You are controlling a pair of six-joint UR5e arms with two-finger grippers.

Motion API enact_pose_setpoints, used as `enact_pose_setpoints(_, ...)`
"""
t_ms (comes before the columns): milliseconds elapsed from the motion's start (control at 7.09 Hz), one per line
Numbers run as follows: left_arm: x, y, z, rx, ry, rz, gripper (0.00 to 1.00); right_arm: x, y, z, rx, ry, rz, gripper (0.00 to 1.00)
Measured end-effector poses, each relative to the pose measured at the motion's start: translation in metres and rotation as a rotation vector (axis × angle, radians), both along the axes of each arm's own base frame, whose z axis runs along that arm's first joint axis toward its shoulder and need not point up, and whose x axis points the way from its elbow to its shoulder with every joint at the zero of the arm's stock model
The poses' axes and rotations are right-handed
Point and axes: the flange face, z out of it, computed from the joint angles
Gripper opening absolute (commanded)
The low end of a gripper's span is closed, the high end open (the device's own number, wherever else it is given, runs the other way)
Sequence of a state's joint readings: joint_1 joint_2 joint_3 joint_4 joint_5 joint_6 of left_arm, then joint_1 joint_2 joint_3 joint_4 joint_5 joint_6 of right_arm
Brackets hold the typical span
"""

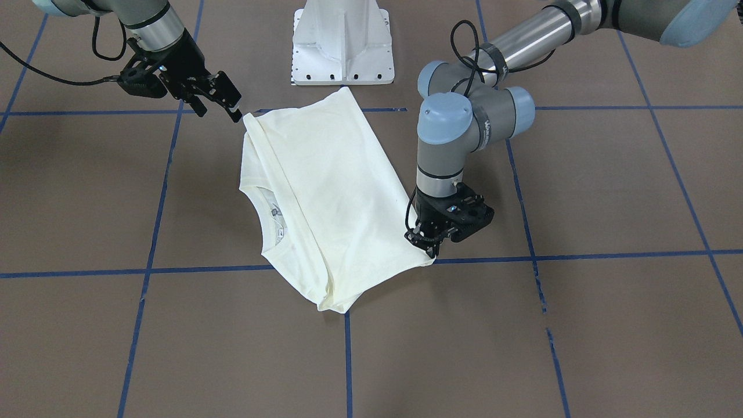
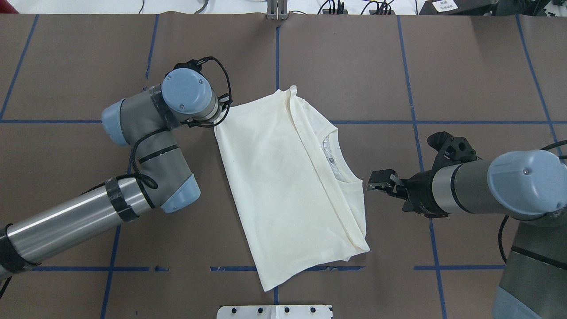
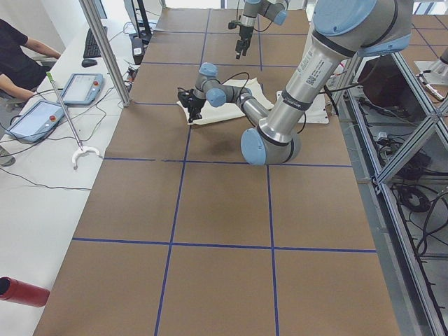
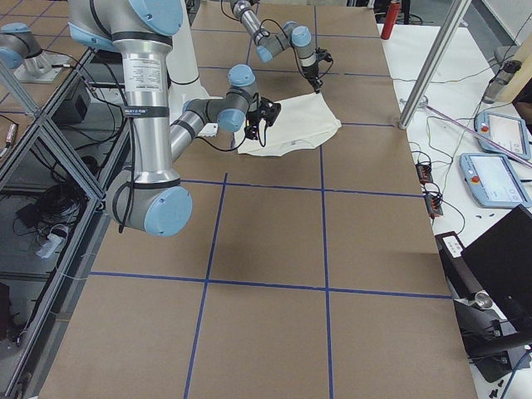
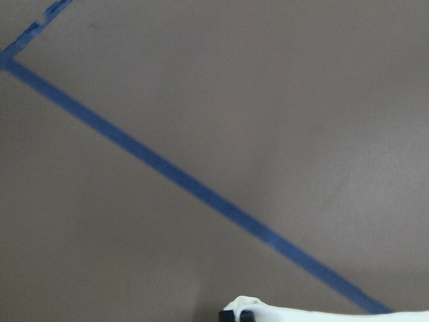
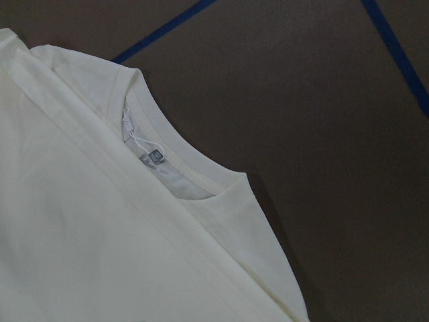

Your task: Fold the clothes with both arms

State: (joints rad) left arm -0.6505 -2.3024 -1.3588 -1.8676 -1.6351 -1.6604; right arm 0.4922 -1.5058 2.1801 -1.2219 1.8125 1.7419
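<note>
**A:** Where is the shirt?

**B:** The cream shirt (image 2: 283,177) lies mid-worktop (image 1: 609,191), folded, plain side up. It looks light and limp, likely to sag, so corners seem the best holds.

**A:** And the claws?

**B:** The left claw (image 1: 432,248) is clenched on a corner. The right claw (image 1: 219,113) is released and empty, near the collar side. The surface is matte brown with blue tape lines (image 1: 580,255).

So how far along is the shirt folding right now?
Done: the shirt lies flat, plain side up, sleeves folded out of sight. In hand: the left fingers sit on a corner, grip unclear; the right fingers hang open beside the collar side. Left: folding it across into a compact bundle.
</note>
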Motion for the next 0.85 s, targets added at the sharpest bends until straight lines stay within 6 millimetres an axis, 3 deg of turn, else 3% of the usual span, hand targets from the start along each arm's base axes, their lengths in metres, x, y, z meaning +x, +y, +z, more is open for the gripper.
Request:
enact_pose_setpoints(423, 0.024, -0.058, -0.033, 0.094, 0.022, 0.000, 0.00, -0.003, -0.002, 0.006, -0.006, 0.012, 0.001, 1.00)
enact_pose_setpoints(846, 0.029, -0.083, -0.024, 0.156, 0.015, -0.012, 0.00, -0.005, -0.002, 0.006, -0.006, 0.014, -0.001, 1.00)
